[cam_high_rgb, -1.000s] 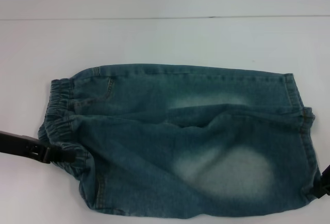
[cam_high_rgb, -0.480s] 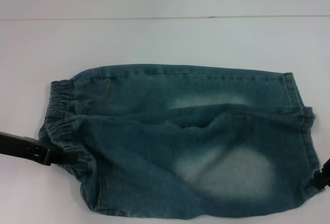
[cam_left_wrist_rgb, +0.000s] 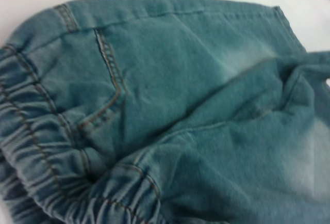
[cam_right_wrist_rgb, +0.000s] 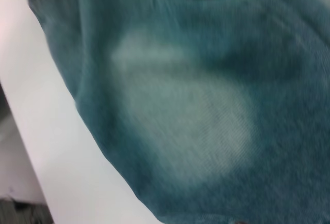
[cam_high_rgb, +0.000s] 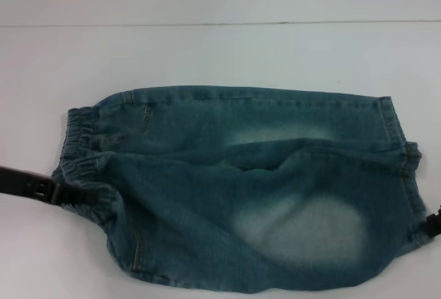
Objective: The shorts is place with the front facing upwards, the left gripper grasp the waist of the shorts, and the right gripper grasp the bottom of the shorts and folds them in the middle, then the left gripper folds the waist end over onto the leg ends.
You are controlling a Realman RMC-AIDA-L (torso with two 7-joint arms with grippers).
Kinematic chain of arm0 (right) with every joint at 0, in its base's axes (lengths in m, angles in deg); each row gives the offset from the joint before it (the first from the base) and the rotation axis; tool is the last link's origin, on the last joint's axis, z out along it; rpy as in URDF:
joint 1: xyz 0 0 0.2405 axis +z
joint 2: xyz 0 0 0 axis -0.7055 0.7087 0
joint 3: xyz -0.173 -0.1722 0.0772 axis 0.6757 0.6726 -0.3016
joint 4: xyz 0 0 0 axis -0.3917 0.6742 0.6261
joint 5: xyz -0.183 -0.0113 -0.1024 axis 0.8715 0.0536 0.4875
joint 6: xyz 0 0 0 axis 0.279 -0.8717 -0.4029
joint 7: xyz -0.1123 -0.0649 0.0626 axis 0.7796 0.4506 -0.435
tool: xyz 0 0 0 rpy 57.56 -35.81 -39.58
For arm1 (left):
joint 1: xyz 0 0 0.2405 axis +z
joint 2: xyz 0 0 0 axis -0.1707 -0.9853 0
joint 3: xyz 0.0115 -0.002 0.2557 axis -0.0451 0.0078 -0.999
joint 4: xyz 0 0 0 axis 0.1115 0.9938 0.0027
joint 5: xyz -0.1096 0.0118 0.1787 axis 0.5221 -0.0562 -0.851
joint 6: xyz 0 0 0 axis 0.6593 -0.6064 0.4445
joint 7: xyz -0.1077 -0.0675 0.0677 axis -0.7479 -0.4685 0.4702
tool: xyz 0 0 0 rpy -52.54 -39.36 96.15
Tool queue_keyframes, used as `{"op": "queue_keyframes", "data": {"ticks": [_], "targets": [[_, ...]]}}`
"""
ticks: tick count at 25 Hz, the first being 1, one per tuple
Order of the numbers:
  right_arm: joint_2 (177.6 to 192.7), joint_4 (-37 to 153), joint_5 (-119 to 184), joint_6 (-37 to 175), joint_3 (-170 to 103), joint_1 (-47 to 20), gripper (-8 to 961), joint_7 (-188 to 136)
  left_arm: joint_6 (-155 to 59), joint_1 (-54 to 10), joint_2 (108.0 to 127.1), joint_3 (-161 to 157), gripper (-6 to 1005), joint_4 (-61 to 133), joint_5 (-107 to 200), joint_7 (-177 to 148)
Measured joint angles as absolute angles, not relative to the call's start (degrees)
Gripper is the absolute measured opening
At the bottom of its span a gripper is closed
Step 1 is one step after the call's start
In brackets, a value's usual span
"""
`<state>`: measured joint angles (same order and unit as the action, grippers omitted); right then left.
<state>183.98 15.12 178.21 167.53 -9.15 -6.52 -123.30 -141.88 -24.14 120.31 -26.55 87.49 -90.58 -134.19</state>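
Right tool point(cam_high_rgb: 432, 224) cut off at frame edge; fingers hidden.

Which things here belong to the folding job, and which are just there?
In the job:
denim shorts
left gripper at the waist
right gripper at the leg ends

Just there:
white table, nothing else on it

One shorts point(cam_high_rgb: 241, 189), two pincers point(cam_high_rgb: 58, 193)
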Motion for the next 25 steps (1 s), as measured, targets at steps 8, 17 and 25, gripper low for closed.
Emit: {"op": "queue_keyframes", "data": {"ticks": [8,17,25], "targets": [[178.62,25.3,168.6,166.9,-15.0,-9.0,11,-117.6,-141.7,-25.1,118.98,-22.2,70,87.4,-90.5,-136.8],[178.26,26.8,162.0,162.7,-19.0,-12.1,10,-116.5,-139.5,-25.3,117.20,-18.5,70,86.8,-90.3,-139.6],[178.10,29.9,155.3,157.8,-21.0,-13.8,9,-115.7,-139.5,-25.3,116.47,-16.5,69,86.8,-90.3,-139.7]]}}
